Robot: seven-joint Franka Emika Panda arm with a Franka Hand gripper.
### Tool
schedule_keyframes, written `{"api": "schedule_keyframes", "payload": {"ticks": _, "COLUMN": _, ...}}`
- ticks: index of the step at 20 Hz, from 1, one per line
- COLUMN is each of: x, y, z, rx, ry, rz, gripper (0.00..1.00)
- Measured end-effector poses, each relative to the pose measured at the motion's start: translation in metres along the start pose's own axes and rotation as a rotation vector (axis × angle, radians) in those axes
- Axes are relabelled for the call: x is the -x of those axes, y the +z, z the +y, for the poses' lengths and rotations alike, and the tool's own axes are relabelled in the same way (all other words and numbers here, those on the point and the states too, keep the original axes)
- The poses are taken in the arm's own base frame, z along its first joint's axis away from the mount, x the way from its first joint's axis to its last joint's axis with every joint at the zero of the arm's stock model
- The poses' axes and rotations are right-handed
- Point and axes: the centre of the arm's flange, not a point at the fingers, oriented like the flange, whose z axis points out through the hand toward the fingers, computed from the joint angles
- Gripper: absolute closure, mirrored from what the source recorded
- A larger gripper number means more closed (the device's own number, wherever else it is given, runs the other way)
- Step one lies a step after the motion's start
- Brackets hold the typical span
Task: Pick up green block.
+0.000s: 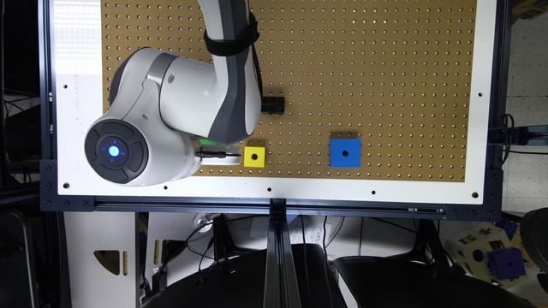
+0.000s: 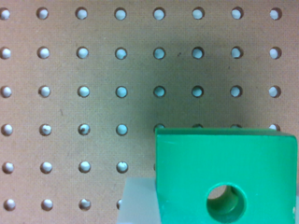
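Smooth green block point(image 2: 224, 177), round-holed, above perforated brown pegboard point(image 2: 70, 93)

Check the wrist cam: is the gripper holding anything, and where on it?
Yes, the green block, between the fingers. The green block sits close under the wrist camera with a pale part beside one lower corner. In the exterior view the arm hides most of the block.
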Motion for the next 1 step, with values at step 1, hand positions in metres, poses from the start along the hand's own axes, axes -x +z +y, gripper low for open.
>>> {"api": "schedule_keyframes", "payload": {"ticks": 1, "x": 0.0000, "y": 0.0000, "z": 0.0000, "rx": 0.000, "ry": 0.000, "rz": 0.000, "gripper": 1.00}}
